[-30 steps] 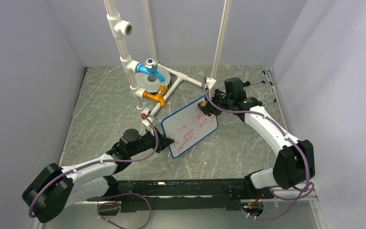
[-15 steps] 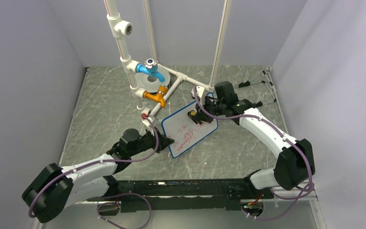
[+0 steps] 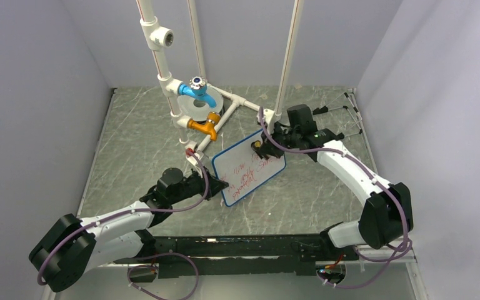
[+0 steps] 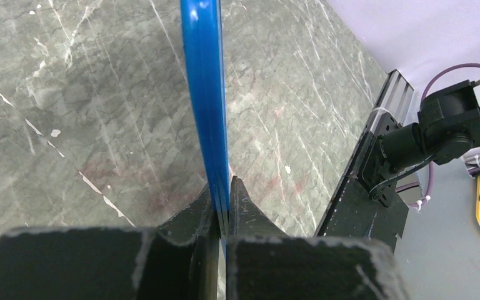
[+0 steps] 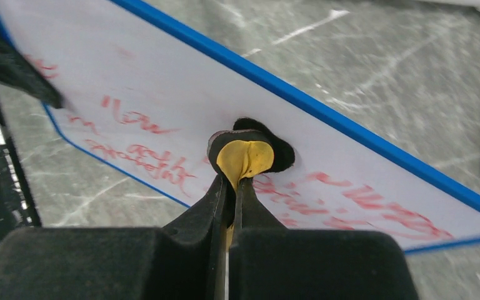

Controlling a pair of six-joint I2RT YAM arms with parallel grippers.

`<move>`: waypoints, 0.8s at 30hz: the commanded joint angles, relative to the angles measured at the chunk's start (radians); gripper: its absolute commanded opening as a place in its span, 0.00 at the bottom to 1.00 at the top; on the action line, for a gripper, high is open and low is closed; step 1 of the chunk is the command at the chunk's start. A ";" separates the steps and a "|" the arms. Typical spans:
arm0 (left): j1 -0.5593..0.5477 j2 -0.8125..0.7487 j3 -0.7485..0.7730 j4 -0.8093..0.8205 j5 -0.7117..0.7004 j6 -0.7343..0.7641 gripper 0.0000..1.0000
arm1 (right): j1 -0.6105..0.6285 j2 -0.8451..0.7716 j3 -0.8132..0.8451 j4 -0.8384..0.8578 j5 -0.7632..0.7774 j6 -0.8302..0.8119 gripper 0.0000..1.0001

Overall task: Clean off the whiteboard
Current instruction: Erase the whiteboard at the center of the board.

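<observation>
The whiteboard [image 3: 248, 170], blue-rimmed with red handwriting, lies slanted at the middle of the table. My left gripper [image 3: 217, 185] is shut on its near-left edge. In the left wrist view the blue rim [image 4: 203, 81] runs edge-on between the fingers of that left gripper [image 4: 224, 187]. My right gripper [image 3: 259, 145] is over the board's far end, shut on a yellow and black eraser [image 5: 245, 156]. The eraser's black pad presses on the white face [image 5: 162, 100], just ahead of the right gripper [image 5: 232, 181]. Red writing shows on both sides of it.
A white pipe frame with a blue tap [image 3: 195, 90] and an orange tap [image 3: 204, 125] stands behind the board, around a round grey disc [image 3: 190, 110]. A thin black rack [image 3: 345, 115] is at the back right. A black rail [image 3: 250, 249] runs along the near edge.
The right gripper swept the eraser left and toward me over the board's far end, then back a little. Some red writing there has gone. The left arm and the board have not moved.
</observation>
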 commanded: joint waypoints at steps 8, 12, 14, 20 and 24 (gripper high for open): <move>-0.013 0.016 0.071 0.015 0.068 0.029 0.00 | -0.029 -0.020 -0.008 0.121 0.145 0.087 0.00; -0.013 -0.004 0.061 0.006 0.062 0.031 0.00 | -0.060 -0.026 -0.012 0.124 0.196 0.084 0.00; -0.013 -0.006 0.057 0.010 0.059 0.031 0.00 | -0.058 -0.023 -0.007 0.104 0.143 0.073 0.00; -0.015 -0.008 0.064 0.000 0.045 0.032 0.00 | 0.071 -0.035 0.000 -0.006 -0.107 -0.058 0.00; -0.012 -0.033 0.073 -0.026 0.038 0.034 0.00 | 0.081 -0.024 0.005 0.031 -0.068 -0.003 0.00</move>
